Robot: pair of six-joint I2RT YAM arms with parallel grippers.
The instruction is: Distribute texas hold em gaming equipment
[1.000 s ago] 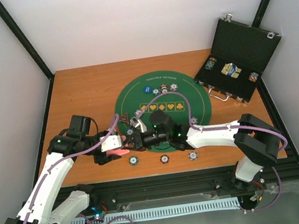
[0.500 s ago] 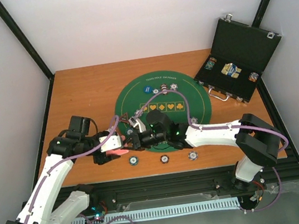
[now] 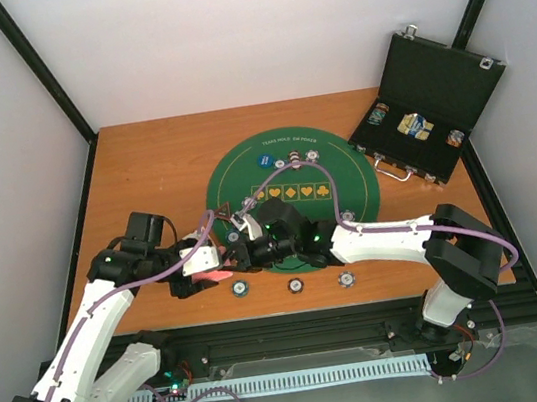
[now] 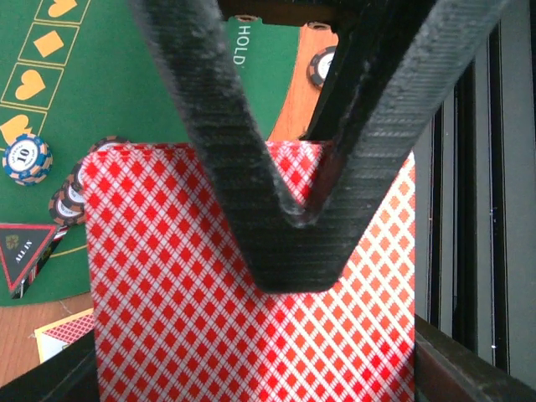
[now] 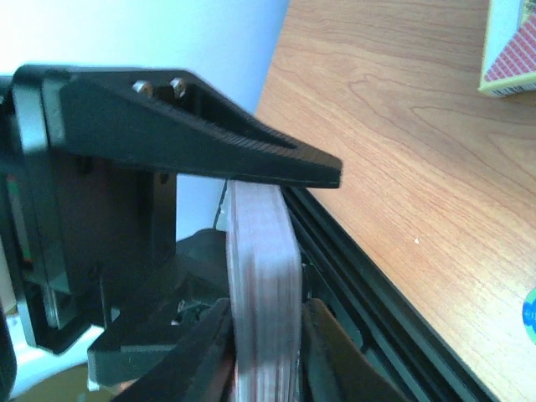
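Left tool [image 3: 198,270] clamped on red-backed card deck [image 4: 167,293]. Right tool [image 4: 295,239] tips on deck back, facing left tool; gripping or not, cannot tell. Best: catch top card alone, slide straight off.

Red-backed card deck [image 4: 167,293] held aloft; chips [image 3: 294,285] lie flat.

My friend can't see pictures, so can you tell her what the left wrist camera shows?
The left gripper is shut on a deck of red diamond-backed cards that fills most of the view. Behind it lies the green mat with a blue chip on it.
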